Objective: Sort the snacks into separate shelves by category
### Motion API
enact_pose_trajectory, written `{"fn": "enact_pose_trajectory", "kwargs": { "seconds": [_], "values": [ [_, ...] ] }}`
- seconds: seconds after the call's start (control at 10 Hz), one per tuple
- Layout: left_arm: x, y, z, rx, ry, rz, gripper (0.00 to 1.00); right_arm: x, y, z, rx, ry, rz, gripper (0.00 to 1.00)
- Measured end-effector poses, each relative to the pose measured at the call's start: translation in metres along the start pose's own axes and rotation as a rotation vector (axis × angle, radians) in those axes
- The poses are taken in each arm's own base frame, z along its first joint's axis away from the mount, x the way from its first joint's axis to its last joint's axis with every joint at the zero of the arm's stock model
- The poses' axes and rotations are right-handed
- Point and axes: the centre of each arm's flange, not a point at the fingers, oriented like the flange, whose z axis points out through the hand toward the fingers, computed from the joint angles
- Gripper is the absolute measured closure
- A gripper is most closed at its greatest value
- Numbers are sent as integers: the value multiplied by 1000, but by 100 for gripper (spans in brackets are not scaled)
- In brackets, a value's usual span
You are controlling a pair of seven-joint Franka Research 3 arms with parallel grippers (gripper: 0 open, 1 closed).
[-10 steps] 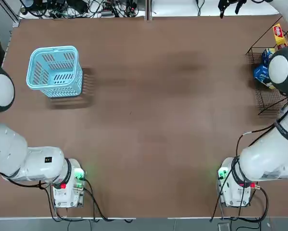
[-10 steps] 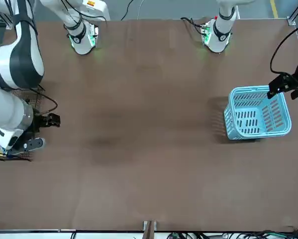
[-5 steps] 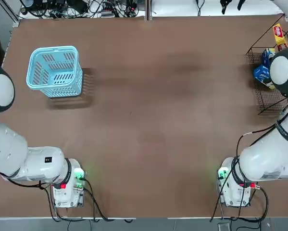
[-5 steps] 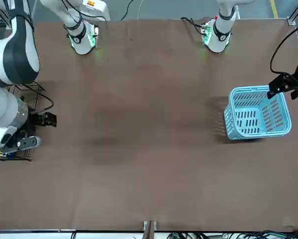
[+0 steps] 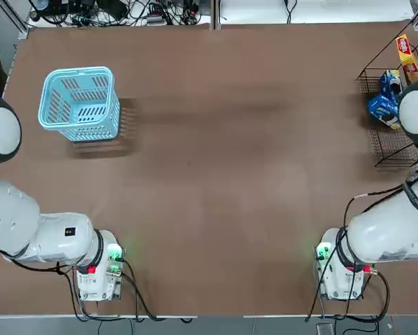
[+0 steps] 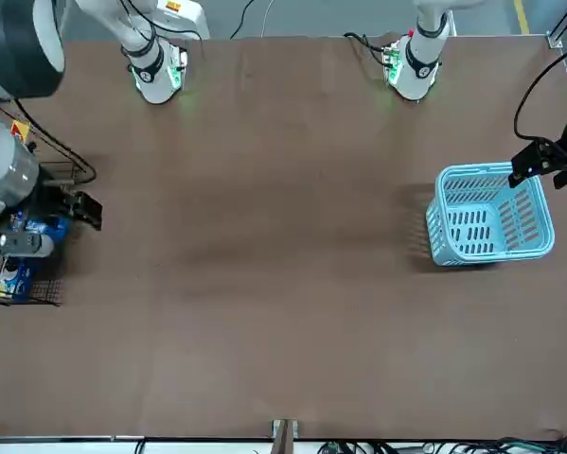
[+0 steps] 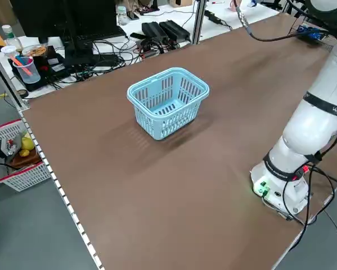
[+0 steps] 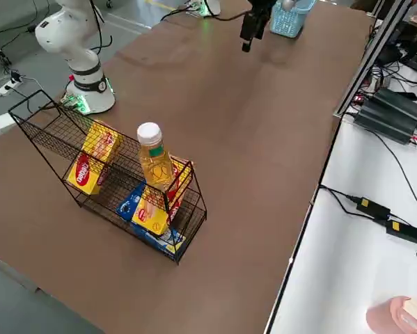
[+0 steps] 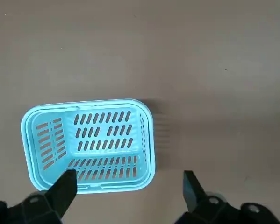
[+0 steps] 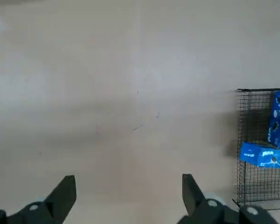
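"Where's everything sitting on the brown table (image 5: 215, 174)?"

"Two clusters, well apart. The light blue slotted plastic basket (image 5: 79, 103) stands towards the far side, over on the robot's left. The black thin-wire rack (image 8: 55, 129) is right out at the table's edge on the robot's right."

"And inside the rack?"

"One long yellow-orange box (image 8: 93, 158) stands alone in the section nearer the robot's base. In the other section, a second yellow-orange box (image 8: 152, 212) leans, with a clear plastic bottle with a white cap (image 8: 154, 158) upright just beside it. Small blue packets (image 8: 130, 202) lie low down beside that second box."

"Anything in the basket?"

"Nothing I can see."
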Motion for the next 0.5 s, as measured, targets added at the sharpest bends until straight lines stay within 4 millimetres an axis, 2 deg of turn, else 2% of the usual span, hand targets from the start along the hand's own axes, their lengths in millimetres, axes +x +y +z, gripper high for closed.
{"fn": "enact_pose_trajectory", "kwargs": {
  "seconds": [0.1, 0.2, 0.5],
  "values": [
    [0, 0, 0, 0, 0, 0, 0, -8, 6, -11, 2, 7, 27, 0],
    [0, 0, 0, 0, 0, 0, 0, -15, 16, -12, 3, 7, 56, 0],
    [0, 0, 0, 0, 0, 0, 0, -38, 57, 14, -6, 7, 88, 0]
  ]
}}
